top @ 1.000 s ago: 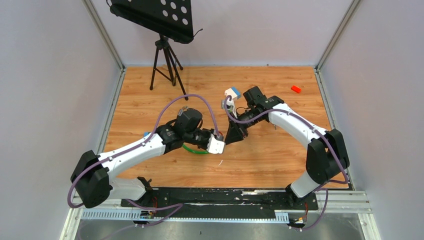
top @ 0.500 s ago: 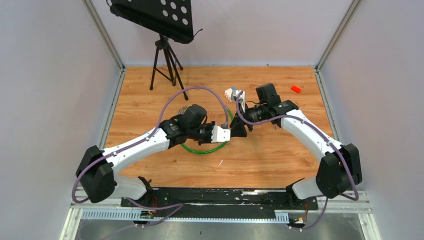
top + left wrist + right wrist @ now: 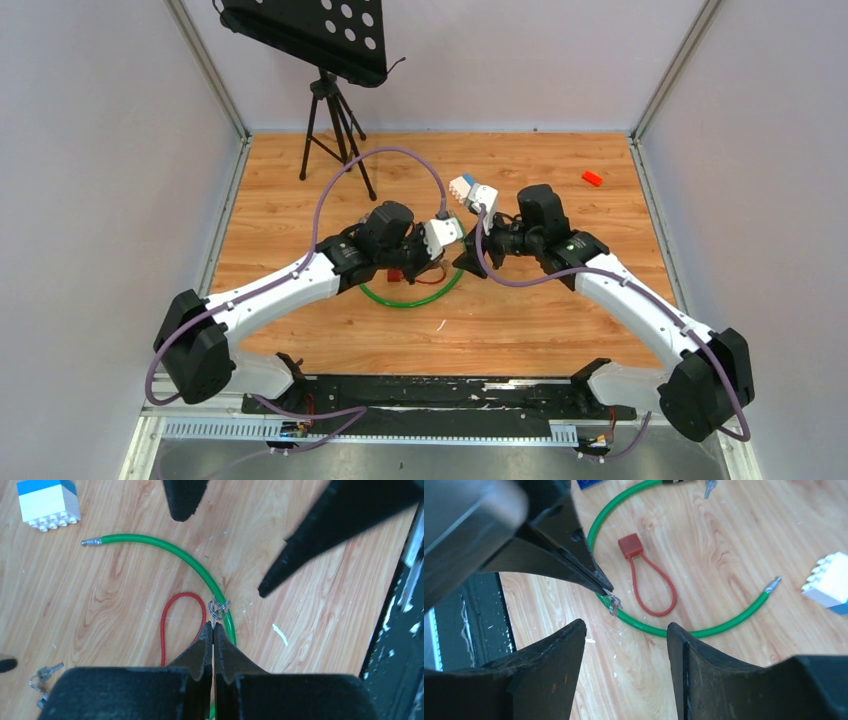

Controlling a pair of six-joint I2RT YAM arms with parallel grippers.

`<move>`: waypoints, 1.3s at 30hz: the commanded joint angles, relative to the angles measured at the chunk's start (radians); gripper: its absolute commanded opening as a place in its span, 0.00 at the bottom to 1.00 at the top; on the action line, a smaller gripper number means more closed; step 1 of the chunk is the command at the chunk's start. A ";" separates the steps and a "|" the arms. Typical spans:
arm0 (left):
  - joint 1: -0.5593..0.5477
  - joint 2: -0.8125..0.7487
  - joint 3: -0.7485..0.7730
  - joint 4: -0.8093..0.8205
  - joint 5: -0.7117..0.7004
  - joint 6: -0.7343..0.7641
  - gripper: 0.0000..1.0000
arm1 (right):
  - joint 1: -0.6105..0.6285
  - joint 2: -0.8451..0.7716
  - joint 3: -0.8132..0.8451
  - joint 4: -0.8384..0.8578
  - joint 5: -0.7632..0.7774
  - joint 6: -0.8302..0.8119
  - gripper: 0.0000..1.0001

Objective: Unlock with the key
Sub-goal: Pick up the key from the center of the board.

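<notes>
My left gripper point(image 3: 213, 625) is shut on a thin metal key, and its ring point(image 3: 218, 609) sticks out just past the tips. It hangs over the green cable point(image 3: 170, 550). The red lock point(image 3: 630, 546) lies inside the green ring on the wooden floor, its red cable loop point(image 3: 654, 587) closed. Facing the left one, my right gripper point(image 3: 625, 626) is open with nothing between its fingers. In the right wrist view the key ring point(image 3: 614, 602) shows beyond the gap between the right jaws. In the top view the two grippers meet near the red lock point(image 3: 397, 275).
A white and blue block point(image 3: 465, 188) sits just behind the grippers. More keys point(image 3: 45, 672) lie left of the lock. A small red brick point(image 3: 592, 178) is at the back right, a tripod point(image 3: 330, 120) at the back left. Walls enclose the floor.
The right gripper has opened and has moved back and a little higher. The left gripper has moved back, over the green cable, still shut.
</notes>
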 commanded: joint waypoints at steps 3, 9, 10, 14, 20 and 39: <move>0.025 0.031 0.093 0.098 0.020 -0.253 0.00 | 0.010 -0.025 0.001 0.069 0.024 -0.015 0.61; 0.028 0.023 0.100 0.142 0.089 -0.319 0.00 | 0.010 0.006 0.007 0.061 0.013 -0.017 0.61; 0.028 0.021 0.097 0.151 0.103 -0.327 0.00 | 0.010 0.010 0.008 0.063 0.017 -0.017 0.61; 0.028 0.005 0.080 0.171 0.145 -0.345 0.00 | 0.010 0.028 0.016 0.064 0.029 -0.017 0.60; 0.032 -0.008 0.070 0.179 0.162 -0.349 0.00 | 0.010 0.042 0.025 0.054 0.012 -0.021 0.48; 0.064 -0.036 0.015 0.236 0.182 -0.365 0.00 | 0.009 0.043 0.036 0.031 0.012 -0.027 0.00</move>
